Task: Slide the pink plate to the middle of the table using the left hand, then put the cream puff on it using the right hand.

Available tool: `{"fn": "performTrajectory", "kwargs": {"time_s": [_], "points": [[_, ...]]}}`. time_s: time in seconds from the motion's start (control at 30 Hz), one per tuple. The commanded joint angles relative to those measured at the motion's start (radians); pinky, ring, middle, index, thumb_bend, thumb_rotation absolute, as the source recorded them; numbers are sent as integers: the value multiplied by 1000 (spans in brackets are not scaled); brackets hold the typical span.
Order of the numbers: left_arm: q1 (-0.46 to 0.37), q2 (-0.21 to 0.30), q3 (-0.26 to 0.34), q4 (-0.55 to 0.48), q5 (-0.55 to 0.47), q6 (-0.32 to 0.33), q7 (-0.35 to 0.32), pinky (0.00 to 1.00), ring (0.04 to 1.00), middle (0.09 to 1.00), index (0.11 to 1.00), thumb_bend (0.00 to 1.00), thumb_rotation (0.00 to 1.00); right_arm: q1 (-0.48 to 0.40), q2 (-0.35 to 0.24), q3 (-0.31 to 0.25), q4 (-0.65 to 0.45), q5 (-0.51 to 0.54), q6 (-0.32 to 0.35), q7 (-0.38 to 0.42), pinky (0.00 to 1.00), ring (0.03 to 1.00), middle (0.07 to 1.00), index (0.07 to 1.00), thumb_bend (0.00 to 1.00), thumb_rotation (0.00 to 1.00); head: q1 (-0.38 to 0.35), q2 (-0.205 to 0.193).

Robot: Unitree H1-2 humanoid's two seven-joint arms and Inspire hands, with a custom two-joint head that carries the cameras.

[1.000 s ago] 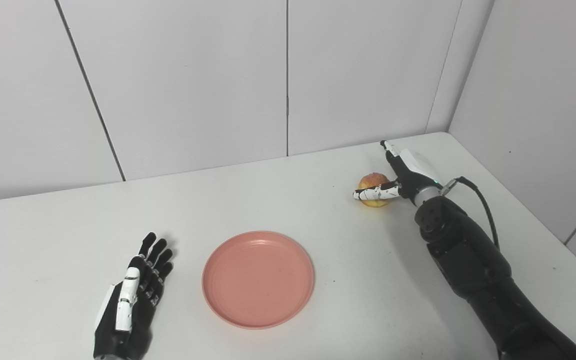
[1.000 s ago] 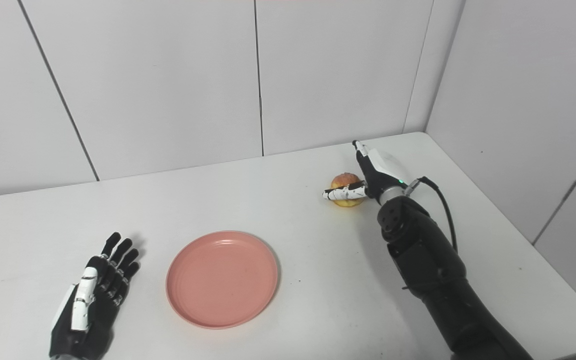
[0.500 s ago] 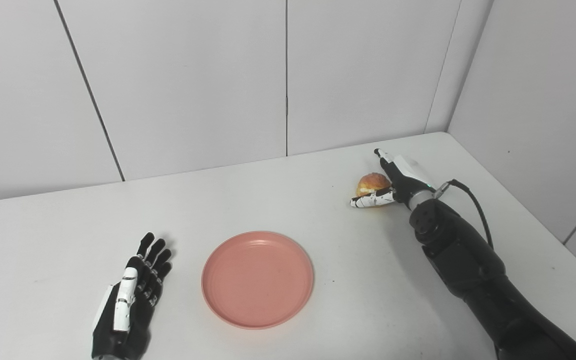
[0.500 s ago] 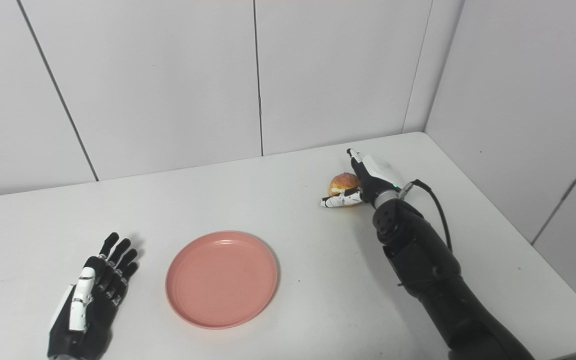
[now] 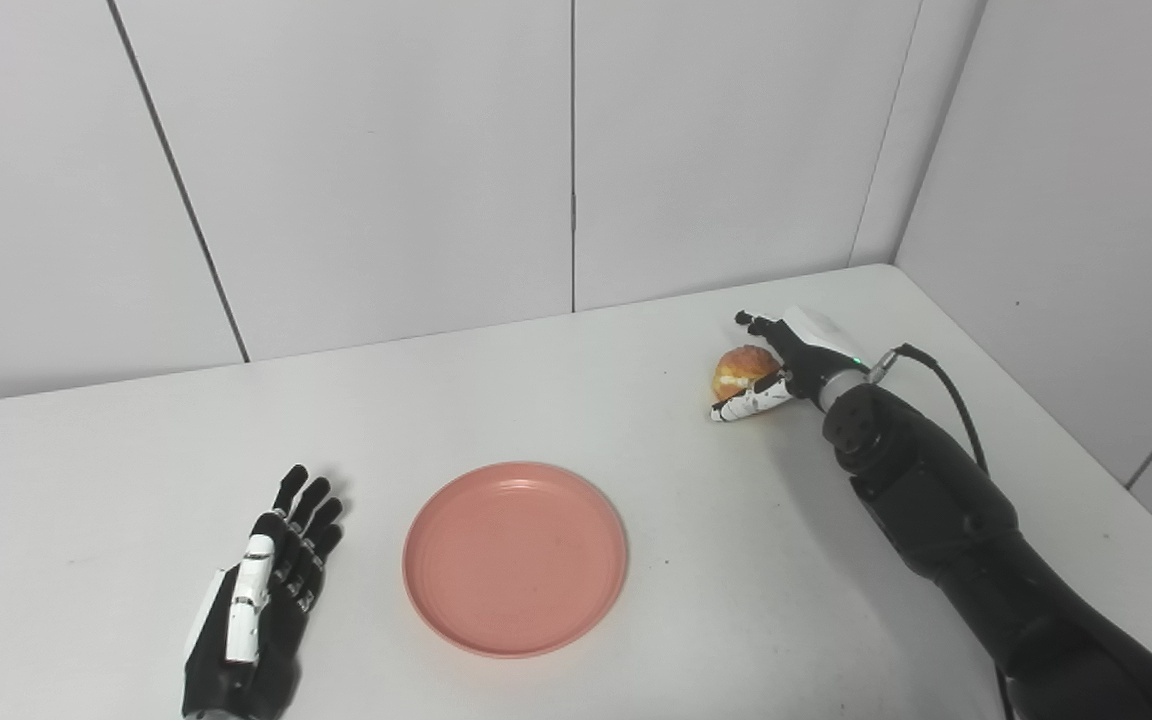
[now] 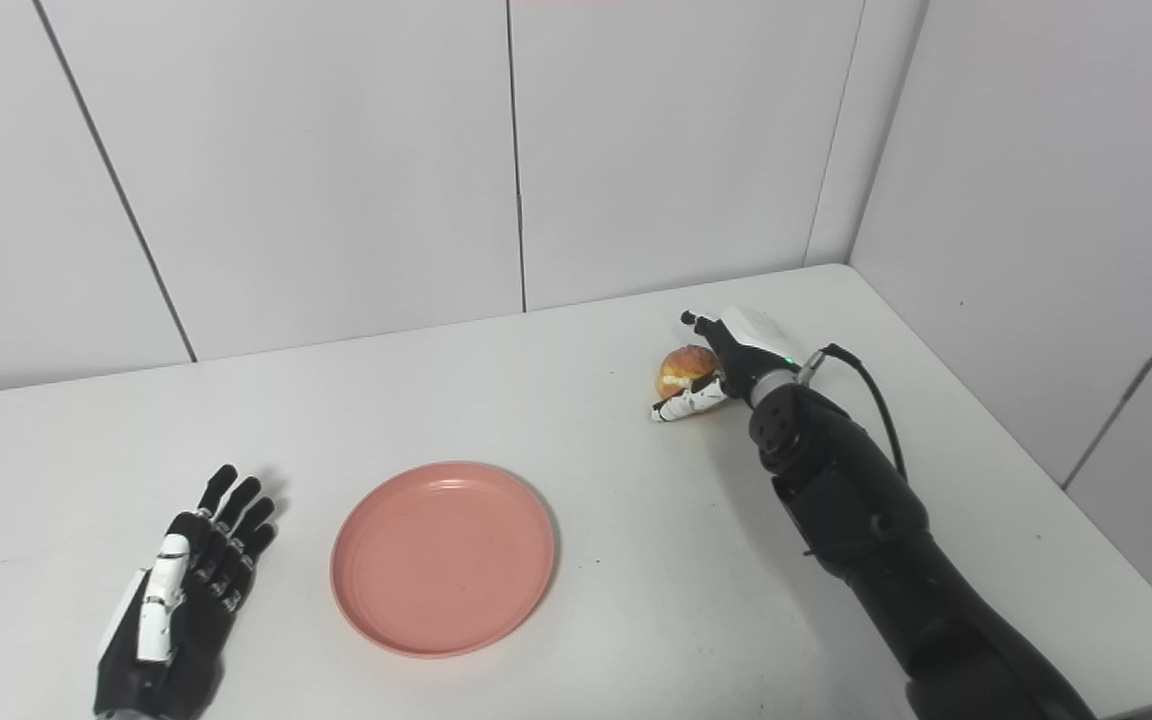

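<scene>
The surface (image 5: 636, 420) is white and set in a corner of pale wall panels, and it carries only the task's two things and the robot's hands. The pink plate (image 5: 515, 557) lies flat near the middle of the surface, toward the near edge, in the same place as one second ago; the sliding step is judged complete. The left hand (image 5: 261, 600) rests on its edge, palm inward, just left of the plate, not touching it, its fingers straight and slightly spread, holding nothing, and it has not moved across the interval. The change is on the far right. The right hand (image 5: 786, 362) is drawing its fingers in toward the cream puff (image 5: 739, 367): one second ago the fingers stood nearly upright behind the puff with the thumb laid across its front; now the fingers curl toward its far side while the thumb lies along the near side below. The hand is judged still closing on the puff, its fingertips clear of it. Whether the puff has left the surface cannot be told from either view. It remains well apart from the plate, to its far right. The grasp is judged still being made, and the carry to the plate is still to be done.
</scene>
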Motion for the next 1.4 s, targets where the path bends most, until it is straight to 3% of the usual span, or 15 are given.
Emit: {"fn": "performTrajectory", "kwargs": {"time_s": [0.0, 0.07, 0.17, 0.23, 0.3, 0.47, 0.77, 1.13, 1.37], "points": [[57, 7, -3, 29, 18, 65, 18, 1000, 970, 975, 969, 387, 1000, -52, -14, -5, 0, -5, 21, -9, 767, 825, 848, 827, 893, 142, 4, 7], [60, 7, -6, 22, 26, 66, 23, 1000, 971, 976, 970, 387, 1000, -58, -15, 6, 14, -18, 38, -5, 618, 709, 777, 812, 856, 94, 3, 8], [62, 8, -10, 16, 35, 63, 21, 1000, 969, 975, 971, 388, 1000, -72, -27, 52, 43, -63, 45, 8, 548, 624, 694, 727, 747, 13, 3, 8], [62, 7, -9, 14, 33, 67, 20, 1000, 972, 979, 974, 386, 1000, -80, -28, 70, 61, -82, 51, 8, 461, 533, 531, 596, 602, 2, 6, 11], [62, 6, -9, 13, 32, 69, 21, 1000, 973, 980, 974, 383, 1000, -85, -25, 81, 75, -95, 58, 2, 415, 487, 482, 543, 550, 0, 6, 11], [65, 2, -9, 8, 33, 70, 24, 1000, 969, 975, 970, 387, 1000, -91, -22, 95, 88, -109, 66, -4, 394, 471, 487, 492, 526, 0, 7, 14], [62, 0, -10, 16, 40, 65, 30, 997, 962, 967, 963, 390, 1000, -73, -45, 82, -5, -102, 82, 16, 378, 462, 444, 535, 518, 0, 16, 13], [61, -8, -16, 6, 48, 70, 40, 996, 963, 965, 958, 395, 1000, -42, -74, 60, -294, -137, 125, 87, 357, 436, 459, 534, 519, 0, 28, 22], [64, -21, -19, 5, 63, 52, 55, 995, 965, 970, 962, 406, 1000, -43, -25, 7, -510, -231, 129, 248, 321, 404, 443, 545, 516, 0, 41, 28]]}}
